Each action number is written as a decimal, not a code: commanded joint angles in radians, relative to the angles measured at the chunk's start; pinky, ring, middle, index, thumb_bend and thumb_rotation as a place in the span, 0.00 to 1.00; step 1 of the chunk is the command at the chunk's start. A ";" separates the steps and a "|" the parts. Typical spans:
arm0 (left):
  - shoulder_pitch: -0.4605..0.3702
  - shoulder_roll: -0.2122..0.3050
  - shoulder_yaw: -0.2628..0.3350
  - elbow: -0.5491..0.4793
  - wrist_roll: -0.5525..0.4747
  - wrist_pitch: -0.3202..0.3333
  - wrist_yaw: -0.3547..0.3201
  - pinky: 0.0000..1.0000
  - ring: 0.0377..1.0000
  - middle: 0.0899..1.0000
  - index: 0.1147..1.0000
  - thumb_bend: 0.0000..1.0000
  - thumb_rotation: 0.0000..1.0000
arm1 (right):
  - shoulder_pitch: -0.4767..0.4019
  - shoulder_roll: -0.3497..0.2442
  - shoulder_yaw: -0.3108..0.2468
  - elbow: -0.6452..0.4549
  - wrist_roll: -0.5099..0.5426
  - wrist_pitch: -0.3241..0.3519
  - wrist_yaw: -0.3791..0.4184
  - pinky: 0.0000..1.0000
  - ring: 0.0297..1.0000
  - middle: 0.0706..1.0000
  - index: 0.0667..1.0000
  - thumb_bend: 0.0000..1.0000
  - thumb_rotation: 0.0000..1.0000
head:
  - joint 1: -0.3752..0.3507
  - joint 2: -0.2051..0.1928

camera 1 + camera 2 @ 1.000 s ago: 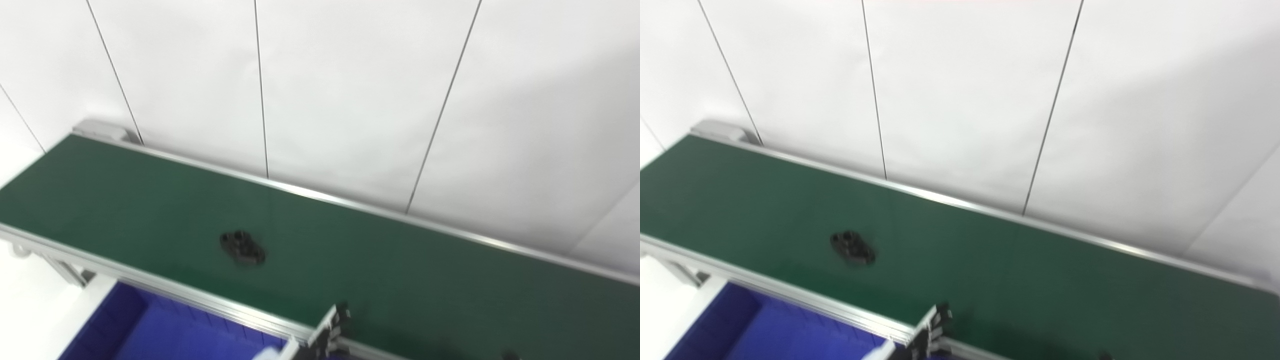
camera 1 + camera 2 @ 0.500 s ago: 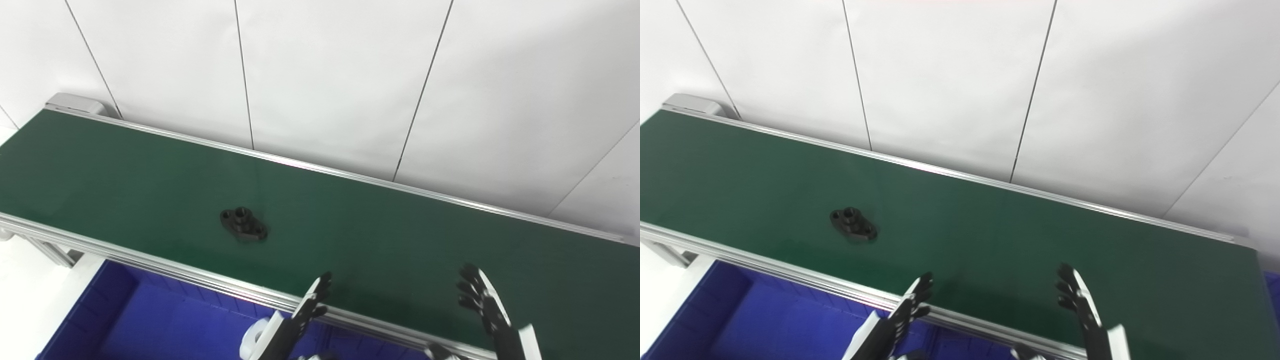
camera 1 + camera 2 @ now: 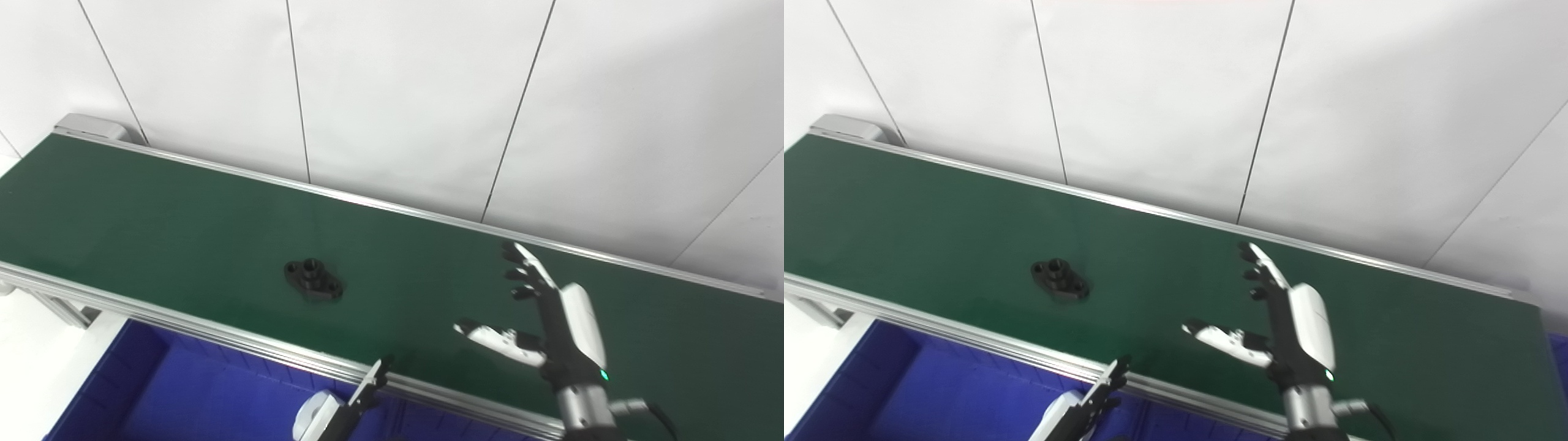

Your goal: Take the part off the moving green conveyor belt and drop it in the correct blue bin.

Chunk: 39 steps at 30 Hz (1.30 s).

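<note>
Waiting spread-fingered over the belt (image 3: 184, 220), right hand (image 3: 551, 324) should time its close around the approaching part (image 3: 313, 280); left hand's (image 3: 361, 398) fingers unreadable.

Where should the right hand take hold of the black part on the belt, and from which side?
Probably across the narrow waist of the black part, coming from above. It lies flat on the green belt, an elongated flange with a raised hub in the middle and a holed lobe at each end. The right hand is open above the belt, well to the part's right.
</note>
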 commanded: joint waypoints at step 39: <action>-0.015 -0.001 -0.119 -0.055 0.021 0.090 -0.019 0.79 1.00 1.00 1.00 0.80 0.79 | -0.337 0.097 0.351 0.512 -0.430 0.125 -0.035 0.44 0.55 0.67 0.80 0.92 0.62 | 0.055 0.010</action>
